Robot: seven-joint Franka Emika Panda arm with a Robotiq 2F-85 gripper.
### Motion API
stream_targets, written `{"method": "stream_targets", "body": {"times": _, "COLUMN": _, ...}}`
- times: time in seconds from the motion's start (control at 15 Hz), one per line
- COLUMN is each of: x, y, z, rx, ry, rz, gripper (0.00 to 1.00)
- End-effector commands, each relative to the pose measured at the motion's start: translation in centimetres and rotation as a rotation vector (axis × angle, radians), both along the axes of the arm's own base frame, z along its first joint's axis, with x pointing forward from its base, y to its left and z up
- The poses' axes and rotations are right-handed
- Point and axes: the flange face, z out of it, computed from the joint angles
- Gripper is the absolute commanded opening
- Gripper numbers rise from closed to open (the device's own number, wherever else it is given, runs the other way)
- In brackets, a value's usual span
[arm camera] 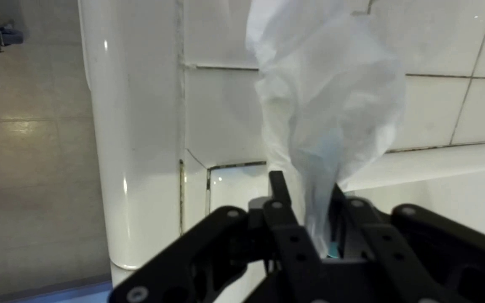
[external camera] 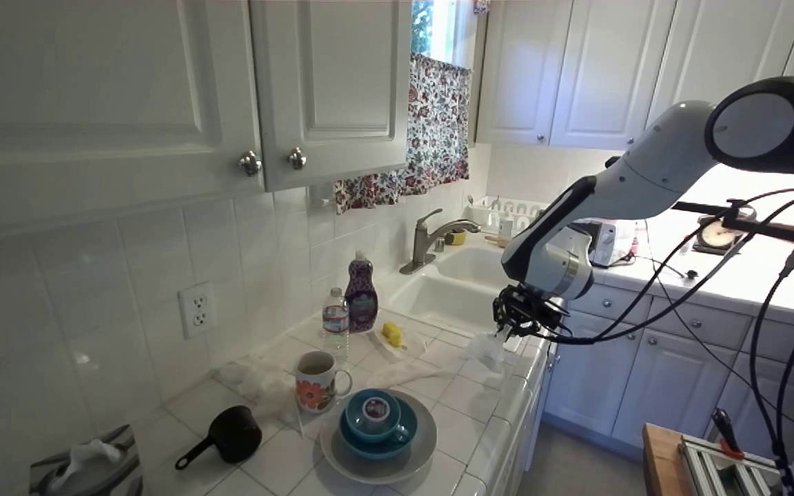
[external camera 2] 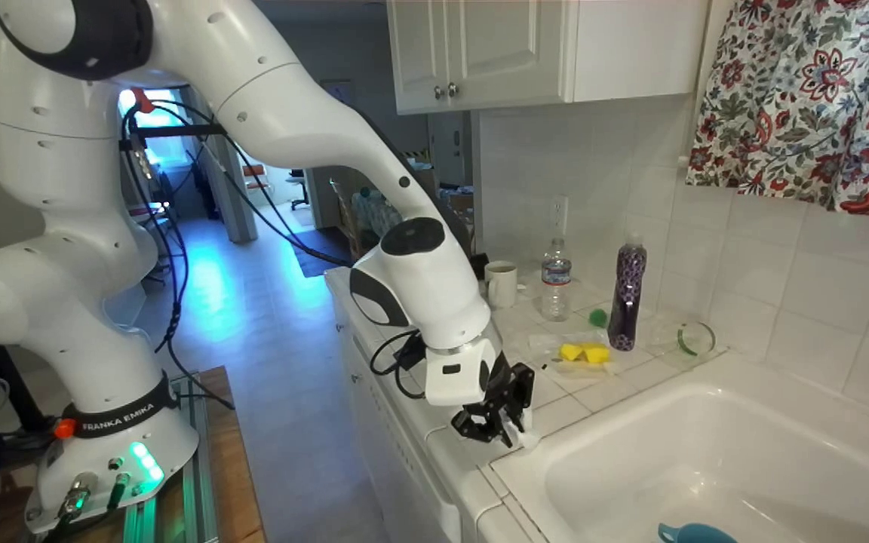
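My gripper [arm camera: 307, 181] is opening, its fingers a little apart around a bunched part of a white, translucent plastic bag [arm camera: 331, 92], which spreads out beyond the fingertips. In an exterior view the gripper [external camera: 507, 329] is over the counter's front edge beside the sink, and the bag [external camera: 486, 350] hangs from it down to the tiles. The gripper also shows in an exterior view [external camera 2: 506, 430] at the corner of the white sink [external camera 2: 713, 381]; little of the bag shows there. A small teal patch [arm camera: 334, 249] shows between the fingers; I cannot tell what it is.
On the counter stand a floral mug [external camera: 314, 386], a water bottle [external camera: 335, 322], a purple soap bottle [external camera: 361, 300], a yellow sponge [external camera: 391, 334], a black pan [external camera: 237, 434] and teal dishes [external camera: 376, 441] on a plate [external camera: 428, 434]. A blue cup [external camera 2: 697, 534] lies in the sink. A faucet [external camera: 421, 241] stands behind.
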Motion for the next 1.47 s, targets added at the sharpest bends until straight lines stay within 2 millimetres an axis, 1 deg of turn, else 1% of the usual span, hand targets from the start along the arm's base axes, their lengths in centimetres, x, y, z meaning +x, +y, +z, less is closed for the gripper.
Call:
{"method": "stream_targets", "body": {"times": 0.0, "x": 1.0, "y": -0.3, "z": 0.2, "rx": 0.037, "ry": -0.024, "rz": -0.03, "gripper": 0.55}}
{"method": "stream_targets", "body": {"times": 0.2, "x": 1.0, "y": 1.1, "z": 1.4, "rx": 0.04, "ry": -0.025, "rz": -0.004, "gripper": 0.77}}
{"method": "stream_targets", "body": {"times": 0.4, "x": 0.8, "y": 3.4, "z": 2.9, "rx": 0.032, "ry": -0.02, "rz": 0.067, "gripper": 0.97}}
{"method": "stream_targets", "body": {"times": 0.47, "x": 0.8, "y": 4.2, "z": 3.5, "rx": 0.037, "ry": -0.015, "rz": 0.099, "gripper": 1.0}}
{"method": "stream_targets", "body": {"times": 0.67, "x": 0.6, "y": 7.7, "z": 4.5, "rx": 0.04, "ry": 0.098, "rz": 0.27, "gripper": 1.0}}
{"method": "stream_targets", "body": {"times": 0.87, "x": 1.1, "y": 10.8, "z": 5.8, "rx": 0.006, "ry": 0.213, "rz": 0.427, "gripper": 1.0}}
{"method": "stream_targets", "body": {"times": 1.07, "x": 1.9, "y": 13.1, "z": 8.5, "rx": -0.05, "ry": 0.338, "rz": 0.572, "gripper": 1.0}}
{"method": "stream_targets", "body": {"times": 1.13, "x": 2.0, "y": 13.9, "z": 9.8, "rx": -0.075, "ry": 0.387, "rz": 0.617, "gripper": 1.0}}
{"method": "stream_targets", "body": {"times": 1.27, "x": 1.8, "y": 15.6, "z": 11.7, "rx": -0.126, "ry": 0.481, "rz": 0.703, "gripper": 1.0}}
{"method": "stream_targets", "body": {"times": 1.4, "x": 1.4, "y": 16.8, "z": 13.3, "rx": -0.171, "ry": 0.567, "rz": 0.793, "gripper": 1.0}}
